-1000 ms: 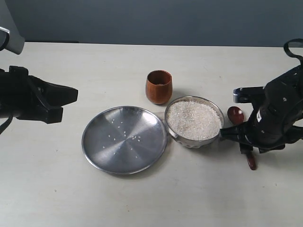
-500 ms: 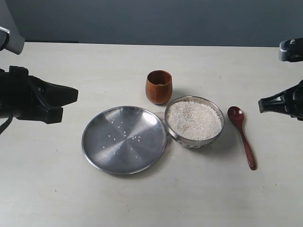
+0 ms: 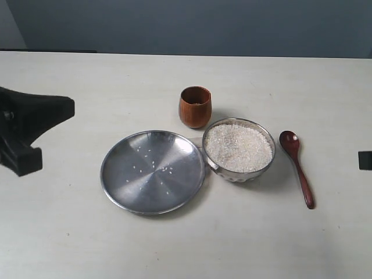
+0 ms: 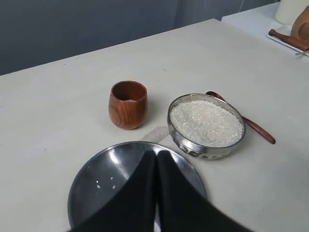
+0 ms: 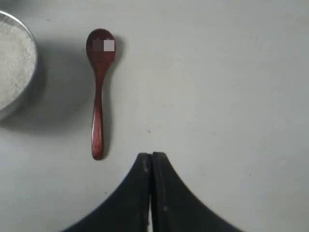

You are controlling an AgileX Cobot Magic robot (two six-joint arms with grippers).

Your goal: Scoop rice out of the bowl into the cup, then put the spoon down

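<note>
The spoon [image 3: 299, 170] lies flat on the counter [image 3: 279, 244]. It is at 3 o'clock from the bowl [image 3: 235, 173], just beside it and not touching. Its head points to 12 o'clock and its thin handle runs toward 5 o'clock. Nothing holds it. The bowl is full of white rice [image 3: 238, 148]. The cup [image 3: 195, 107] stands upright at 11 o'clock from the bowl, so close that I cannot tell if they touch. Something pale sits low inside the cup, too small to name. The flat steel plate [image 3: 136, 189] is at 9 o'clock from the bowl, with a few loose grains on it.

Some things are hard to see. In the right wrist view a small blurry square covers part of the spoon's head, and only an edge of the bowl shows. My right tool [image 5: 151, 157] shows well only in that view. In the exterior view just a little black bit peeks in at the edge, at 3 o'clock from the spoon. My left tool [image 4: 156, 155] hides part of the plate in the left wrist view.

My right tool's two fingers are pressed together with nothing between them, and the spoon lies apart from it. My left tool is pressed together too, and empty. It is at 9 o'clock from the plate, well apart from the spoon.
</note>
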